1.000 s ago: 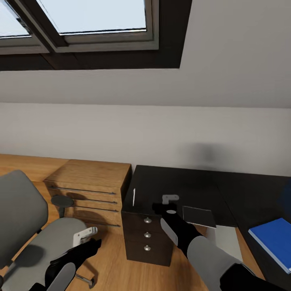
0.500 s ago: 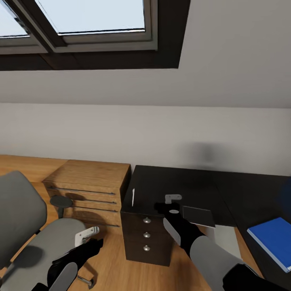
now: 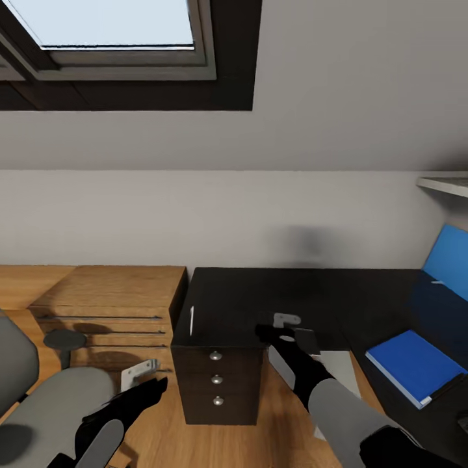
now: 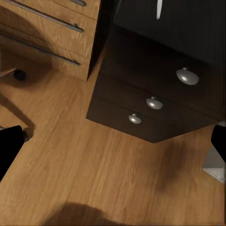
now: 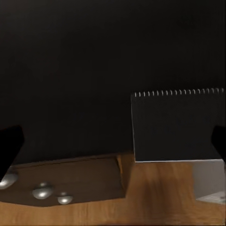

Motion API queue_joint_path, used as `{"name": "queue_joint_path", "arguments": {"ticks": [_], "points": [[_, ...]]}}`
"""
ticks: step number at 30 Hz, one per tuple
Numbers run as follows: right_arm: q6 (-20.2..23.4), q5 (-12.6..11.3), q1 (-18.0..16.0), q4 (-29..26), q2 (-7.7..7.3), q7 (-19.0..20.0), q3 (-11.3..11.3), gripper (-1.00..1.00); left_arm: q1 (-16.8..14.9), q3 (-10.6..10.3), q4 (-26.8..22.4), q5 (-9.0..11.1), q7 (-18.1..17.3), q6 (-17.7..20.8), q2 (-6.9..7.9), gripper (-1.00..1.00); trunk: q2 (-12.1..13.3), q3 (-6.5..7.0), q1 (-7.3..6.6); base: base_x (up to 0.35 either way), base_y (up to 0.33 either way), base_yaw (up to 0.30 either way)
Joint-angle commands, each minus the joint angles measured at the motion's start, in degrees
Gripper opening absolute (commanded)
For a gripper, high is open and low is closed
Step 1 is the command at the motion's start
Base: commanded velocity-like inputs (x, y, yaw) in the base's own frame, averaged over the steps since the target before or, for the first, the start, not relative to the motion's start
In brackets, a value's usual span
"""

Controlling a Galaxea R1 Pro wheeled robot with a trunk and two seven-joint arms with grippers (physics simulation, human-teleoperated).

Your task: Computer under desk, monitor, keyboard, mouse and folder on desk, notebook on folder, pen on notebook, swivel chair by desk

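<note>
The desk (image 3: 260, 296) has a glossy black top and a dark drawer unit (image 3: 218, 383) with three silver knobs. A thin white pen (image 3: 192, 320) lies near the desk's left edge. The dark notebook (image 3: 307, 339) rests at the front edge, its spiral side visible in the right wrist view (image 5: 179, 125). My right gripper (image 3: 283, 327) hovers open just above and beside it, holding nothing. The blue folder (image 3: 406, 365) lies on the desk at the right. The grey swivel chair (image 3: 45, 406) is at the lower left. My left gripper (image 3: 151, 380) hangs open over the floor beside it.
A light wood drawer chest (image 3: 110, 299) stands left of the desk. A light grey box (image 3: 339, 367) sits on the floor under the desk. A monitor with a blue screen and a shelf (image 3: 445, 185) are at the right. A skylight (image 3: 104, 26) is overhead.
The camera has turned right, so everything has slid left and the monitor and shelf have come into view. Both arms keep about the same pose.
</note>
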Motion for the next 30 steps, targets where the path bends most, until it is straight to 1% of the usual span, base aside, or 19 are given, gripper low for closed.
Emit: {"name": "queue_joint_path", "arguments": {"ticks": [1, 2, 3, 7, 8, 14, 21, 30], "points": [[0.3, -0.7, 0.0, -0.1, -0.04, -0.4, -0.3, 1.0, -0.1, -0.1, -0.1, 0.4, 0.5, 0.0, 0.06, 1.0, -0.5, -0.29, 0.25, 0.0, 0.0, -0.272], [0.3, -1.1, 0.0, -0.1, -0.05, -0.3, -1.1, 1.0, -0.1, -0.1, -0.2, 0.4, 0.5, 0.0, 0.06, 1.0, -0.9, -0.47, 0.47, 0.0, 0.0, -0.272], [0.2, -2.1, 0.0, -0.1, -0.08, 0.0, -2.1, 1.0, -0.1, -0.1, -0.2, 0.4, 0.5, 0.0, 0.06, 1.0, -1.3, -0.65, 0.69, 0.0, 0.0, -0.272], [0.2, -4.8, 0.1, -0.1, -0.26, 1.9, -3.7, 1.0, -0.1, -0.1, -0.3, 0.4, 0.6, 0.0, 0.06, 1.0, -2.9, -1.37, 1.57, 0.0, 0.0, -0.207], [0.3, -5.0, 0.1, -0.1, -0.28, 2.1, -3.8, 1.0, -0.1, -0.1, -0.3, 0.4, 0.6, 0.0, 0.06, 1.0, -3.3, -1.55, 1.79, 0.0, 0.0, -0.064], [0.3, -5.4, 0.1, -0.2, -0.27, 2.5, -4.0, 1.0, -0.1, -0.1, -0.3, 0.4, 0.5, 0.1, 0.06, 1.0, -5.7, -2.62, 3.11, -0.009, 0.0, -0.017], [0.4, -5.6, 0.1, -0.3, -0.24, 2.5, -4.2, 1.0, -0.1, 0.0, -0.3, 0.4, 0.5, 0.1, 0.08, 1.0, -8.5, -3.88, 4.64, -0.155, 0.0, -0.001], [0.4, -5.6, 0.1, -0.3, -0.32, 2.5, -4.3, 1.0, -0.1, 0.0, -0.3, 0.4, 0.5, 0.0, 0.14, 1.0, -12.1, -5.49, 6.62, -0.014, 0.0, 0.0]]}}
